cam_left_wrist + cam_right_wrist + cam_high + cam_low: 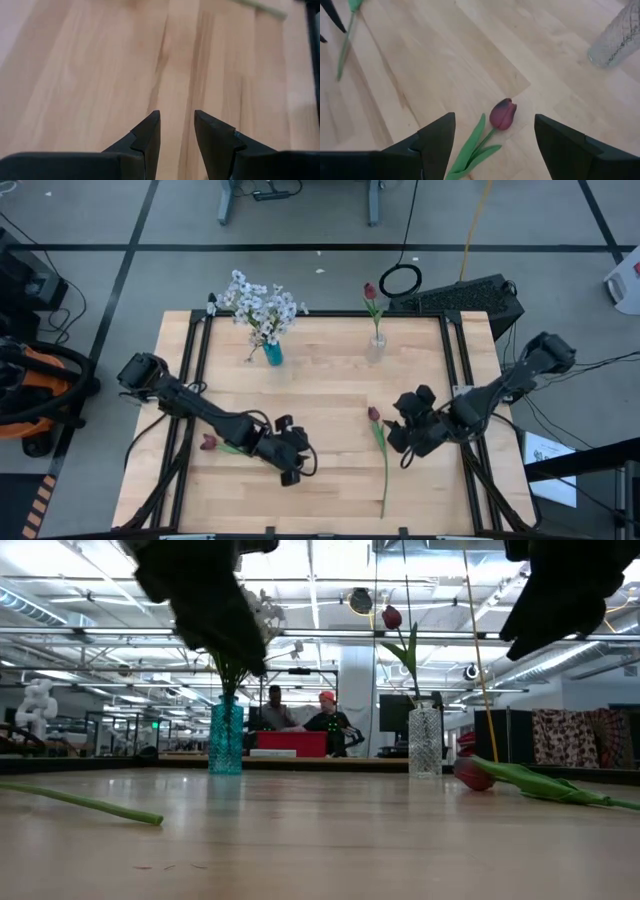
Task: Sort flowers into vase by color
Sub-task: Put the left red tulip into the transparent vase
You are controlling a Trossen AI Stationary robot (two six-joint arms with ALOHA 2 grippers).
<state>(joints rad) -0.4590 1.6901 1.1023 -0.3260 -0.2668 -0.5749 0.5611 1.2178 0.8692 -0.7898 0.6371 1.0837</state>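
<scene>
Three sprays of white flowers (pixel 262 307) are standing in the blue vase (pixel 273 354) at the far left of the counter (pixel 330 395), and the low view is showing that vase (pixel 226 736) upright. One red tulip (pixel 371 293) is standing in the clear glass vase (pixel 376 347) at the far middle, well apart from the blue one; the low view is showing its bud (pixel 391 617) above the glass vase (pixel 424 742).

A second tulip (pixel 375 416) is lying flat on the counter right of centre, its bud pointing to the far side and its stem (pixel 384 470) running toward the near edge. The right tool (pixel 407 442) is hovering just beside it on the right, and in the right wrist view the bud (pixel 502 114) is lying between the two widely parted fingers (pixel 437 137), which are not touching it.

A third tulip (pixel 209 442) is lying at the near left, its bud just beside the left arm, with the arm crossing over its stem. The left tool (pixel 297 469) is hanging over bare wood to the right of that bud, and in the left wrist view its fingers (pixel 147 135) are standing slightly apart with nothing between them.

Beyond the counter, in the low view, two people (pixel 300 718) are sitting in the room behind.
</scene>
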